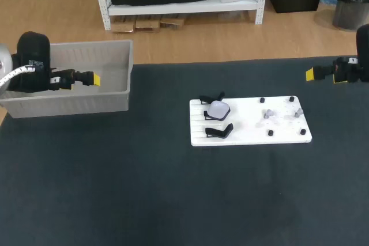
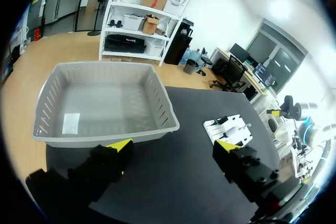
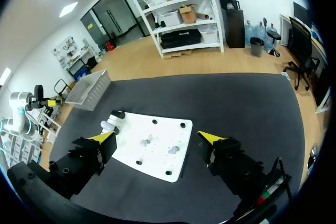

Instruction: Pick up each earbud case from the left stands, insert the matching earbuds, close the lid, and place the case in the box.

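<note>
light: bright, even | source: overhead | shadows: faint, soft

Dark tabletop (image 1: 115,188), white board (image 1: 248,133) mid-right, sm black pegs (image 1: 270,133) on its right half

Pale rounded case (image 1: 218,109) on black stand (image 1: 209,116), centre frame; earbuds (image 1: 268,113) right of it; grey box (image 1: 69,103) upper left

Head overhead, wrists oblique; box (image 1: 69,103) shared
</note>
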### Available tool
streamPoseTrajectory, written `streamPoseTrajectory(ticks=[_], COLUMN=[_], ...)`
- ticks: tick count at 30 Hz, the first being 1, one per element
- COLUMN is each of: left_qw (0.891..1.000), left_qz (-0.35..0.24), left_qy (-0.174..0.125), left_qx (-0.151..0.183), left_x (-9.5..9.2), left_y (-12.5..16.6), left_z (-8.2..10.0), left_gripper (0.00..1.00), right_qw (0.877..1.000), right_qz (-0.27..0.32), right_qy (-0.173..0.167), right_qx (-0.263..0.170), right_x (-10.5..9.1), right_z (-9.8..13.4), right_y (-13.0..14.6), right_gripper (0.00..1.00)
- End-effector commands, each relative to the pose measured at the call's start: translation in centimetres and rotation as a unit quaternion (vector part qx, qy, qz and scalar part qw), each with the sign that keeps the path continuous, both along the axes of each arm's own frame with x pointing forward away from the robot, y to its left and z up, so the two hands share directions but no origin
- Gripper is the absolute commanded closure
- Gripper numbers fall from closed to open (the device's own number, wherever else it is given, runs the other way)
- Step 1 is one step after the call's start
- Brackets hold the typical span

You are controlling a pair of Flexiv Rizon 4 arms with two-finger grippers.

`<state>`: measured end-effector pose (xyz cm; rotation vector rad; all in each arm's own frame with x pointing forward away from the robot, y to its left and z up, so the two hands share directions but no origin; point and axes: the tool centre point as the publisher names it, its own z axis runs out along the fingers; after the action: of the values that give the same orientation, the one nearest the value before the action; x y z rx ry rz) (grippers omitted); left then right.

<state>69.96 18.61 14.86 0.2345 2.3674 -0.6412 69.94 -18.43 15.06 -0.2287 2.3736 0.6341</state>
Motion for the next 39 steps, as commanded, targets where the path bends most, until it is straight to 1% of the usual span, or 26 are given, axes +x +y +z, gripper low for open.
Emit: streamPoseTrajectory(ticks=[1, 13, 14, 15, 16, 17, 18, 19, 20, 21, 22, 24, 25, 26, 27, 28, 29, 39], left_qw=[1.0, 1.0, 0.997, 0.991, 0.981, 0.96, 0.935, 0.913, 0.895, 0.874, 0.861, 0.832, 0.824, 0.813, 0.806, 0.803, 0.804, 0.804], left_qz=[0.002, 0.002, -0.054, -0.082, -0.135, -0.186, -0.246, -0.291, -0.33, -0.367, -0.389, -0.434, -0.442, -0.459, -0.469, -0.476, -0.477, -0.477], left_qy=[0.004, 0.004, -0.05, -0.095, -0.138, -0.209, -0.247, -0.272, -0.286, -0.303, -0.312, -0.333, -0.341, -0.346, -0.35, -0.352, -0.35, -0.35], left_qx=[0.004, 0.004, -0.033, -0.045, -0.034, -0.028, -0.065, -0.085, -0.09, -0.094, -0.098, -0.097, -0.092, -0.089, -0.084, -0.074, -0.059, -0.059], left_x=[0.1, 0.1, 0.0, 0.1, 0.2, 0.0, -0.2, -0.4, -0.3, -0.2, -0.2, -0.3, -0.4, -0.5, -0.7, -0.9, -1.1, -1.1], left_y=[-0.2, -0.2, -0.4, -0.5, -0.7, -1.0, -1.0, -0.9, -0.9, -0.9, -0.9, -1.0, -1.2, -1.4, -1.6, -1.9, -2.3, -2.3], left_z=[0.2, 0.2, 0.7, 0.9, 0.9, 0.9, 1.0, 1.1, 1.1, 1.1, 1.1, 1.3, 1.4, 1.5, 1.6, 1.7, 1.8, 1.8], left_gripper=[0.0, 0.0, 0.0, 0.0, 0.0, 0.0, 0.0, 0.0, 0.0, 0.0, 0.0, 0.0, 0.0, 0.0, 0.0, 0.0, 0.0, 0.0], right_qw=[1.0, 1.0, 1.0, 1.0, 1.0, 1.0, 1.0, 1.0, 1.0, 1.0, 1.0, 1.0, 1.0, 1.0, 1.0, 1.0, 1.0, 1.0], right_qz=[0.001, 0.001, 0.001, 0.001, 0.001, 0.001, 0.001, 0.001, 0.001, 0.001, 0.001, 0.001, 0.001, 0.001, 0.001, 0.001, 0.001, 0.001], right_qy=[0.0, 0.0, 0.0, 0.0, 0.0, 0.0, 0.0, 0.0, 0.0, 0.0, 0.0, 0.0, 0.0, 0.0, 0.0, 0.0, 0.0, 0.0], right_qx=[0.001, 0.001, 0.001, 0.001, 0.001, 0.001, 0.001, 0.001, 0.001, 0.001, 0.001, 0.001, 0.001, 0.001, 0.001, 0.001, 0.001, 0.001], right_x=[0.0, 0.0, 0.0, 0.0, 0.0, 0.0, 0.0, 0.0, 0.0, 0.0, 0.0, 0.0, 0.0, 0.0, 0.0, 0.0, 0.0, 0.0], right_z=[0.0, 0.0, 0.0, 0.0, 0.0, 0.0, 0.0, 0.0, 0.0, 0.0, 0.0, 0.0, 0.0, 0.0, 0.0, 0.0, 0.0, 0.0], right_y=[0.0, 0.0, 0.0, 0.0, 0.0, 0.0, 0.0, 0.0, 0.0, 0.0, 0.0, 0.0, 0.0, 0.0, 0.0, 0.0, 0.0, 0.0], right_gripper=[0.0, 0.0, 0.0, 0.0, 0.0, 0.0, 0.0, 0.0, 0.0, 0.0, 0.0, 0.0, 0.0, 0.0, 0.0, 0.0, 0.0, 0.0])
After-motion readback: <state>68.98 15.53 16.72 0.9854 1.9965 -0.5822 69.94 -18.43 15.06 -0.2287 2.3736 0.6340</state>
